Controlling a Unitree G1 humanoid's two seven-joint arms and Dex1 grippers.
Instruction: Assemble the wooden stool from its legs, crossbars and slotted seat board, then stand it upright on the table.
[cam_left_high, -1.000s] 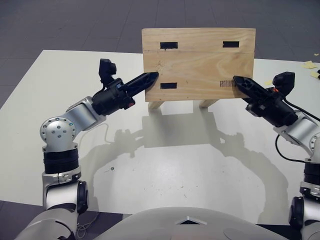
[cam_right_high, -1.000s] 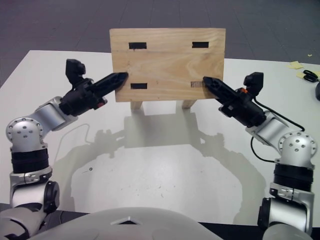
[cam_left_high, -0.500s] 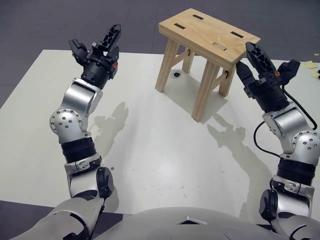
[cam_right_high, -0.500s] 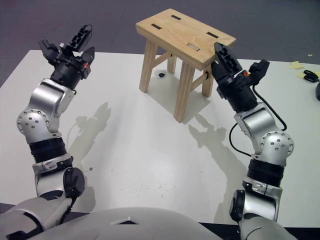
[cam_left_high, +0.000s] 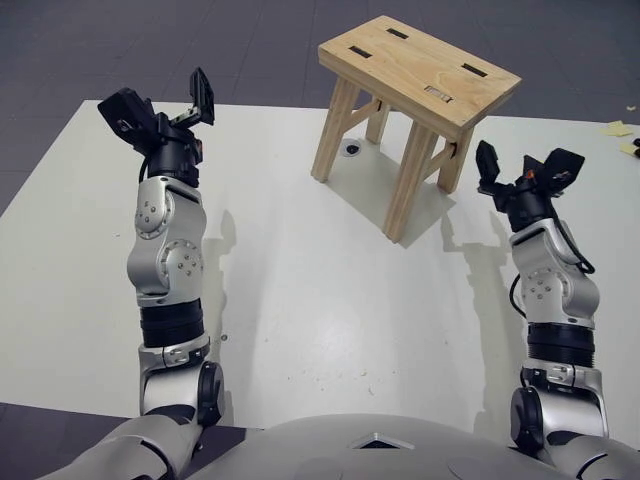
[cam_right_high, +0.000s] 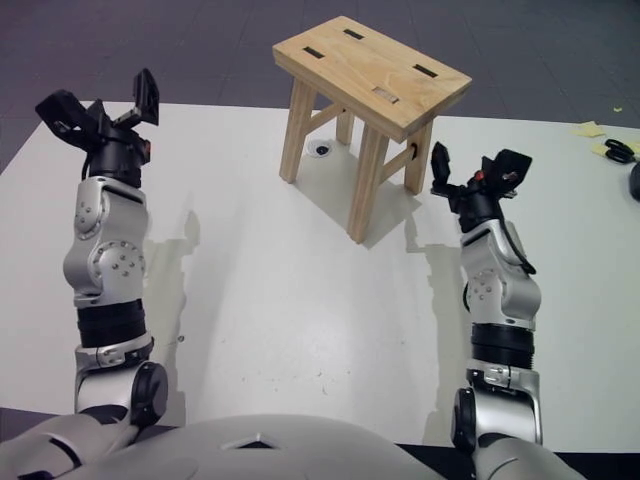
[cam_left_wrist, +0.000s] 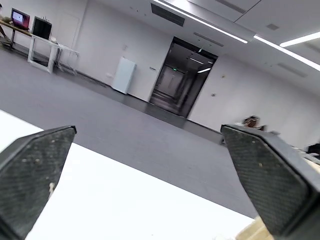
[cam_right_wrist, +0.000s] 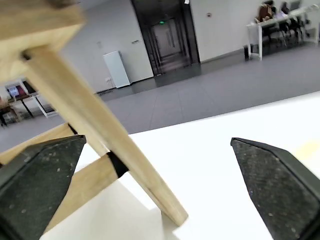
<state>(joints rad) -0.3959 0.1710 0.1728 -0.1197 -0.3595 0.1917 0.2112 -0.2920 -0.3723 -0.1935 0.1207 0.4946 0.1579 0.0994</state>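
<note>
Stool (cam_left_high: 405, 130) is standing upright on its four legs toward the far side of the worktop (cam_left_high: 300, 300). Its seat board (cam_left_high: 425, 68) is facing up with the slots showing, so the build is looking complete. Left hand (cam_left_high: 160, 102) is hovering well apart from it near the worktop's left edge, fingers spread and empty. Right hand (cam_left_high: 522, 170) is hanging near the stool's right rear leg (cam_left_high: 457, 165), fingers also spread and gripping nothing. Both are apparently leaving the stool to stand unsupported.

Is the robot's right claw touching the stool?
Apart. In the left eye view the right gripper, fingers open, sits beside the stool, and a strip of white table shows between its nearer finger and the closest leg.
</note>
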